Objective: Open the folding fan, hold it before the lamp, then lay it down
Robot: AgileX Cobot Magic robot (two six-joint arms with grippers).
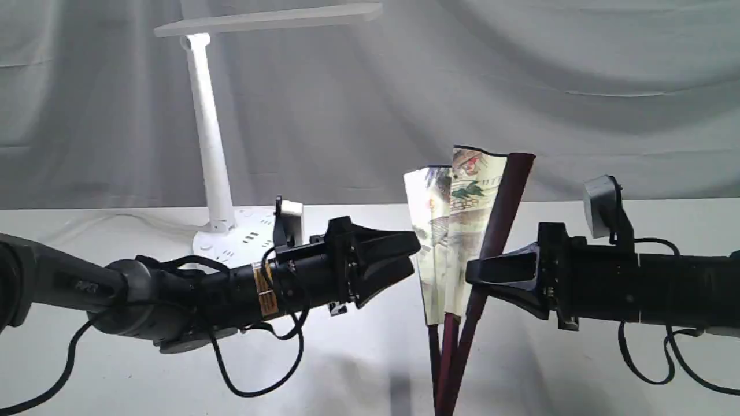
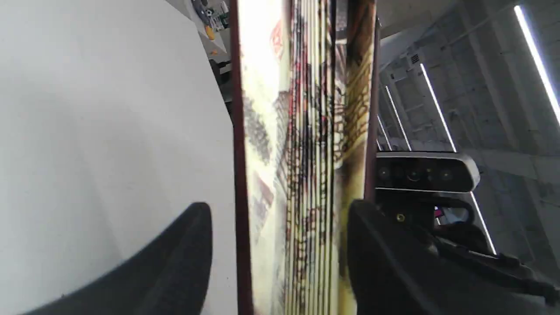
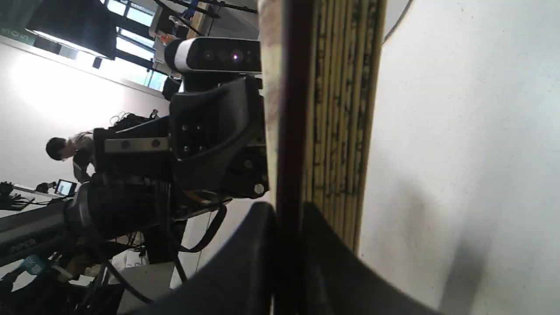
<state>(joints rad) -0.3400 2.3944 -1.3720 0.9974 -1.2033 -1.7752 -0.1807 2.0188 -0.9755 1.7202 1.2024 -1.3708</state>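
- Nearest me, the fan [image 1: 457,231] stands upright over the table [image 1: 358,358]. Its ribs are bunched at the bottom and only a few pleats show, so it's barely open.
- My right gripper [image 1: 471,271] is clamped hard on the maroon guard [image 1: 503,219]. That's my anchor, so I want a firm hold there and no twisting.
- My left gripper [image 1: 415,253] sits at the fan's other edge, jaws apart and straddling the pleats. One finger looks to be touching the paper; the other stands clear of the free guard [image 2: 238,153]. Nothing is pinched on this side.
- The step in hand is, I judge, the spread. I should close the left on the free guard alone, wood and not paper, well up from the pivot.
- Then I sweep it outward in an arc round the pivot. A straight tug could tear the pleats or wrench the anchor loose.
- Both wrists need to share one plane so the leaf opens flat.
- Farther back on my left is the lamp [image 1: 211,150], well apart from the fan. The opened fan goes across to it afterwards.
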